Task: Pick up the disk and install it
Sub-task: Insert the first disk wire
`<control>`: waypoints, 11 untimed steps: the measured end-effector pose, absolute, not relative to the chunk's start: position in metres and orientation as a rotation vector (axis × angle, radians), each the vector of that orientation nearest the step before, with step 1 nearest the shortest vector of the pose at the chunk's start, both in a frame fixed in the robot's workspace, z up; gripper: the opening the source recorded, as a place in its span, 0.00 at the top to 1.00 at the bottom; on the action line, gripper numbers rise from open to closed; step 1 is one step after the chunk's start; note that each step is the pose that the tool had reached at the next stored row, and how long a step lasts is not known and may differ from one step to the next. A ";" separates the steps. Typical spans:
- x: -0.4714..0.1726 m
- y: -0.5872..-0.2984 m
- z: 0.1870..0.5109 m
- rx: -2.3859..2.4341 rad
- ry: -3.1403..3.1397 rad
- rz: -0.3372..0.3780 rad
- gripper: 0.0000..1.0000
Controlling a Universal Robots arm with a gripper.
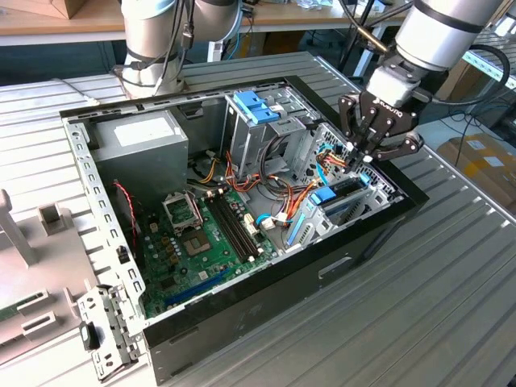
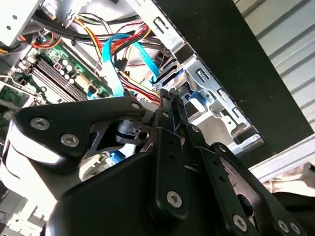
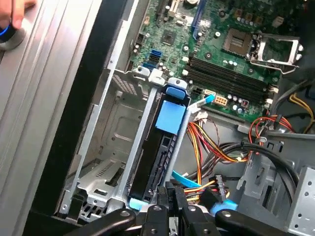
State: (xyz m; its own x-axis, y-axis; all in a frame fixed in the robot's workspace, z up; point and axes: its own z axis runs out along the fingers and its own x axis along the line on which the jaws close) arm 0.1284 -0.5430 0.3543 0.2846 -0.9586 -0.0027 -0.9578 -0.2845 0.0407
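- Gripper (image 1: 367, 156) hangs over the corner of the open computer case (image 1: 322, 266) on the exterior view's right; its fingers (image 3: 167, 201) are closed on something thin.
- Just under the fingertips, the disk (image 3: 160, 157) stands on its edge in the metal drive bay (image 3: 106, 147), with its blue tab (image 3: 171, 116) showing.
- Beside the bay lie orange and yellow cables (image 3: 211, 145), then the green motherboard (image 3: 226, 54).

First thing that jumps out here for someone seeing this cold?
The open computer case on the metal table, green motherboard exposed with orange and blue cables beside it. At its corner toward the exterior view's right, the gripper hangs over the drive bay, where the disk stands on edge in its slot with a blue tab on top.
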 end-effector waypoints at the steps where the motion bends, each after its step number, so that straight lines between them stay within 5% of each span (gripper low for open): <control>1: 0.128 -0.543 0.354 2.468 -1.893 -0.042 0.83; 11: 0.123 -0.544 0.350 2.345 -2.047 -0.045 0.83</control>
